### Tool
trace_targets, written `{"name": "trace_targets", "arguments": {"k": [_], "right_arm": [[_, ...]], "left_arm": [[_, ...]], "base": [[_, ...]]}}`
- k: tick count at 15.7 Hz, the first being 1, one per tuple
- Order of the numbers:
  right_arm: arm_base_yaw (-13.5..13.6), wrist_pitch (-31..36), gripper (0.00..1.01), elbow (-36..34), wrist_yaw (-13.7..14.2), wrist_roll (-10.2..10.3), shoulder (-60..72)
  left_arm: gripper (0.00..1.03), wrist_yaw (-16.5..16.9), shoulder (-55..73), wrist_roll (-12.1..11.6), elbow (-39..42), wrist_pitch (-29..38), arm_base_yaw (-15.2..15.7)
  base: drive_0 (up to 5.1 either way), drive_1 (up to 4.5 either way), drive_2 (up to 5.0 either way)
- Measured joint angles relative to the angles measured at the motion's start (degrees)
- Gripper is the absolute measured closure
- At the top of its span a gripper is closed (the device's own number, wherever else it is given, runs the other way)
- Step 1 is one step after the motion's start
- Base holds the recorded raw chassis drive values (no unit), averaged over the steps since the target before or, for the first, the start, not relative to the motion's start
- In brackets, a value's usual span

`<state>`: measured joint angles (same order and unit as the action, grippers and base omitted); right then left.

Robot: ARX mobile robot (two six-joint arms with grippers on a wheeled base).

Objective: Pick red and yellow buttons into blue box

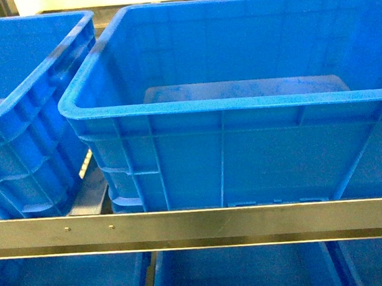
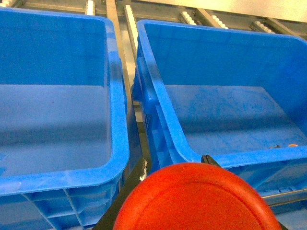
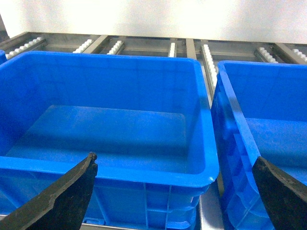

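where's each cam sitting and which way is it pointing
Head: on the robot, slanting down at the blue box behind a metal rail; no arm shows.
Left wrist: on the left arm, looking over two crates; the red button fills the bottom edge, hiding the left gripper.
Right wrist: on the right arm, facing a crate; the right gripper shows two black fingers spread wide.
Shared: both wrist views show roller tracks behind the crates.

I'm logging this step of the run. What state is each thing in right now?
Red button: at the left gripper, close under its wrist camera, outside the crates.
Blue box: upright, open-topped, no button seen on the visible floor.
Neighbouring crate: upright, open-topped.
Right gripper: jaws wide apart, nothing between them.
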<state>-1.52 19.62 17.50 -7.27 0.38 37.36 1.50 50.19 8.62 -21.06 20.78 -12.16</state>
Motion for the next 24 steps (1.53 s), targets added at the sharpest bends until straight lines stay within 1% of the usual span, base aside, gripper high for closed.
{"name": "trace_targets", "arguments": {"k": [2, 5, 6, 7, 8, 9, 10, 11, 12, 13, 15, 16, 17, 18, 20, 21, 23, 24], "right_arm": [[0.0, 0.0, 0.03, 0.0, 0.0, 0.0, 0.0], [0.0, 0.0, 0.03, 0.0, 0.0, 0.0, 0.0], [0.0, 0.0, 0.03, 0.0, 0.0, 0.0, 0.0], [0.0, 0.0, 0.03, 0.0, 0.0, 0.0, 0.0], [0.0, 0.0, 0.03, 0.0, 0.0, 0.0, 0.0], [0.0, 0.0, 0.03, 0.0, 0.0, 0.0, 0.0], [0.0, 0.0, 0.03, 0.0, 0.0, 0.0, 0.0], [0.0, 0.0, 0.03, 0.0, 0.0, 0.0, 0.0], [0.0, 0.0, 0.03, 0.0, 0.0, 0.0, 0.0], [0.0, 0.0, 0.03, 0.0, 0.0, 0.0, 0.0], [0.0, 0.0, 0.03, 0.0, 0.0, 0.0, 0.0], [0.0, 0.0, 0.03, 0.0, 0.0, 0.0, 0.0], [0.0, 0.0, 0.03, 0.0, 0.0, 0.0, 0.0], [0.0, 0.0, 0.03, 0.0, 0.0, 0.0, 0.0], [0.0, 0.0, 0.03, 0.0, 0.0, 0.0, 0.0], [0.0, 0.0, 0.03, 0.0, 0.0, 0.0, 0.0], [0.0, 0.0, 0.03, 0.0, 0.0, 0.0, 0.0], [0.0, 0.0, 0.03, 0.0, 0.0, 0.0, 0.0]], "left_arm": [[0.77, 0.2, 0.3, 0.0, 0.0, 0.7, -0.1], [0.77, 1.6, 6.2, -0.1, -3.2, 4.2, -0.2], [0.77, 2.5, 8.7, -0.5, -5.2, 5.4, -0.4], [0.77, 3.6, 11.1, -0.9, -7.9, 5.0, -0.5], [0.77, 3.9, 13.9, -1.3, -10.8, 5.5, -0.9], [0.77, 4.6, 17.4, -1.6, -14.9, 3.4, -1.1], [0.77, 3.7, 20.6, -2.6, -18.7, 0.5, -1.8], [0.77, 4.8, 24.7, -4.2, -23.5, -2.5, -2.8], [0.77, 4.7, 28.3, -6.2, -27.7, -3.7, -3.9], [0.77, 7.1, 32.2, -7.5, -33.1, -6.8, -5.0], [0.77, 9.0, 39.7, -10.4, -42.3, -13.0, -7.0], [0.77, 9.7, 42.6, -11.3, -45.4, -16.0, -7.5], [0.77, 8.7, 45.0, -12.3, -47.5, -18.6, -8.0], [0.77, 9.3, 47.2, -13.3, -49.3, -21.2, -8.2], [0.77, 8.4, 50.6, -15.1, -51.4, -22.8, -9.1], [0.68, 8.4, 51.5, -15.4, -52.0, -22.5, -9.5], [0.45, 7.9, 51.9, -16.3, -52.4, -21.3, -10.2], [0.30, 7.3, 51.9, -16.3, -52.3, -20.9, -10.5]], "base": [[0.0, 0.00, 0.0], [0.0, 0.00, 0.0], [0.0, 0.00, 0.0], [0.0, 0.00, 0.0], [0.0, 0.00, 0.0], [0.0, 0.00, 0.0], [0.0, 0.00, 0.0], [0.0, 0.00, 0.0], [0.0, 0.00, 0.0], [0.0, 0.00, 0.0], [0.0, 0.00, 0.0], [0.0, 0.00, 0.0], [0.0, 0.00, 0.0], [0.0, 0.00, 0.0], [0.0, 0.00, 0.0], [0.0, 0.00, 0.0], [0.0, 0.00, 0.0], [0.0, 0.00, 0.0]]}}
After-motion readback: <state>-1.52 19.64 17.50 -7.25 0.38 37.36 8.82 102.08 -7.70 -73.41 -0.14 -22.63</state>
